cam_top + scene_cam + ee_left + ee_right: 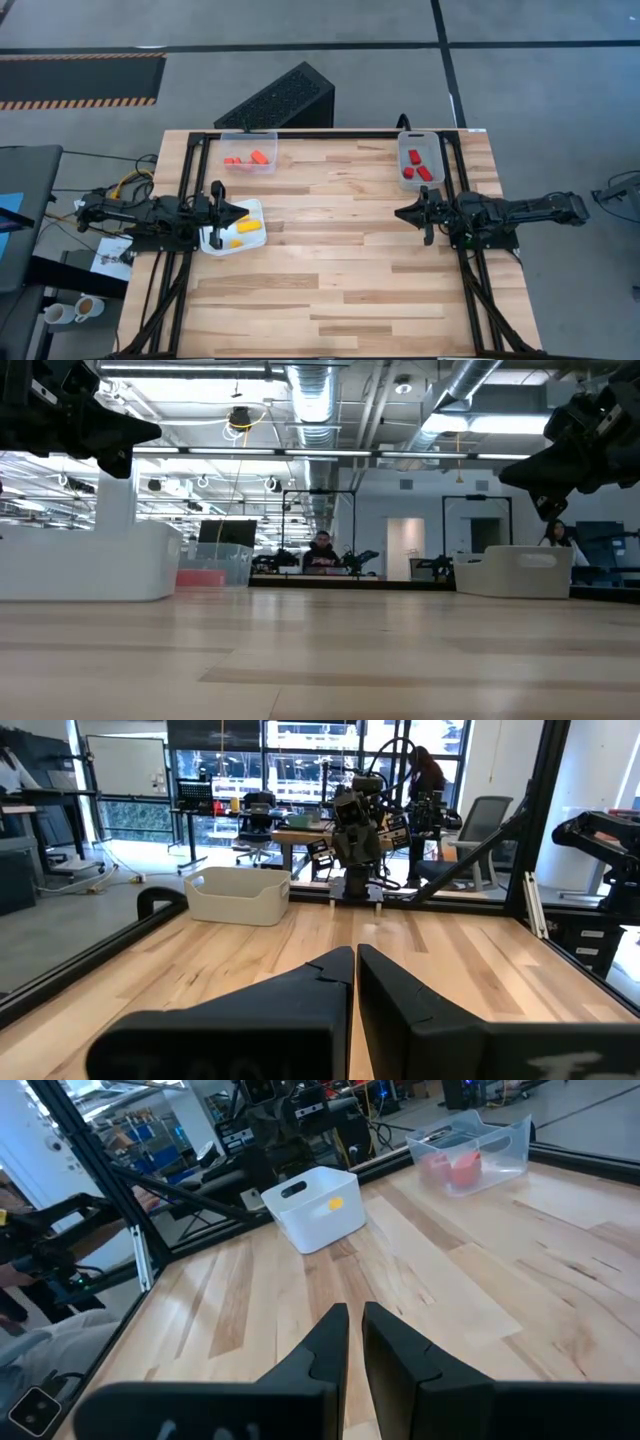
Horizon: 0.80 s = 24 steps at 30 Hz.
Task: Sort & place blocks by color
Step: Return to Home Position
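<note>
Here the yellow block lies lengthwise, left to right.

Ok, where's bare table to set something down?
Bare: the middle between left hand and right hand; the strip between clear bin and gray bin; the whole side opposite them. Crowded: the white bin below the left hand.

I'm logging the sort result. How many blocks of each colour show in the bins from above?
Red blocks in the gray bin: 3
Orange blocks in the clear bin: 3
Yellow blocks in the white bin: 3 in view; the left gripper hides part of that bin
Total: 9 in view
</note>
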Available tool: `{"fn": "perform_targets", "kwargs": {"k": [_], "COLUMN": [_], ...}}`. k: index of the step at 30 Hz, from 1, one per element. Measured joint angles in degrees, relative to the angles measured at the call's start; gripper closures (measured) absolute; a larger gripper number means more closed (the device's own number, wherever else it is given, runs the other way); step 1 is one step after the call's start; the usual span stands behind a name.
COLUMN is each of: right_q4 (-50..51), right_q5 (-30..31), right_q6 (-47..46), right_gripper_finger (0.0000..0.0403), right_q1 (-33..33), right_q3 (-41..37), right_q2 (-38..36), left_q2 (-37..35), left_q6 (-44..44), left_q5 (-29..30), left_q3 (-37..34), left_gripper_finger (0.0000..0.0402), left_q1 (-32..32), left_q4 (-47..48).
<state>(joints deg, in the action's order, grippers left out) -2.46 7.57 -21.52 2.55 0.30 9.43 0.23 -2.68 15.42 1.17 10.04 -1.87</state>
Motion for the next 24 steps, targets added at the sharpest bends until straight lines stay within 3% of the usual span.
{"fn": "perform_targets", "kwargs": {"k": [24], "right_q4": [0.0], "right_q5": [-0.02], "right_q6": [0.02], "right_gripper_finger": [0.0346], "right_q1": [-0.01], "right_q3": [0.0], "right_q2": [-0.01], "left_q2": [0.28], "left_q6": [-0.07], "left_q5": [0.2], "left_q3": [0.03], "left_gripper_finger": [0.0397], "left_q1": [1.16], "left_q4": [-0.02]}}
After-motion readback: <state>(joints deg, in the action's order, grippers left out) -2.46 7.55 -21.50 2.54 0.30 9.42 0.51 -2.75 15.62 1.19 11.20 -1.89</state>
